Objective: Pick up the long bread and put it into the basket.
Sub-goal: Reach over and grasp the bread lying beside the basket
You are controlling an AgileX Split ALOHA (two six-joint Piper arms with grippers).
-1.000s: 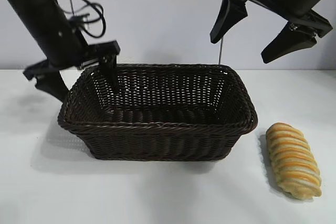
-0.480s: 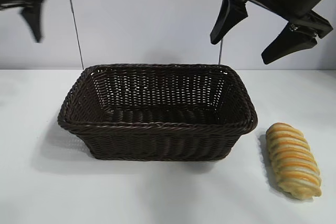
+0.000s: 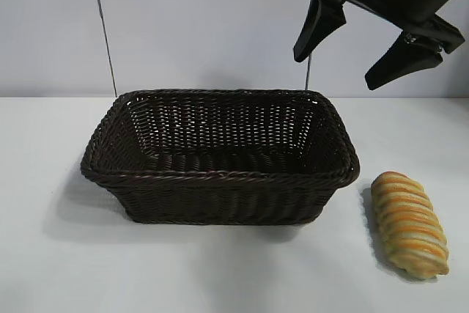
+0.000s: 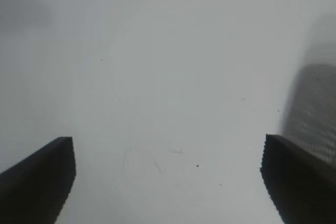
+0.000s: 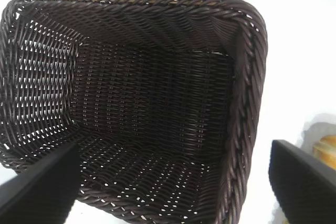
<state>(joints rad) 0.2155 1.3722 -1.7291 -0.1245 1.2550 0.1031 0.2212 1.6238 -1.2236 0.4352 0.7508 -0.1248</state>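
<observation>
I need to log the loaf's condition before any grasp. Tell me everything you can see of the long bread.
The long bread is an oblong golden-yellow loaf crossed by orange-brown ridged stripes, with a paler lower edge. It looks intact and lies flat on the white table, angled a little, just right of the basket and apart from it. Nothing grips it: the right claw hangs open well above. The right wrist view catches only a sliver of it.

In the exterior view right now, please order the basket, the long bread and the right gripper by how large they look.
1. The basket, clearly the largest.
2. The right gripper, open and high above the basket's right end; part of it is cut off, and its nearness to the camera is unclear, so this rank is unsure.
3. The long bread.
</observation>
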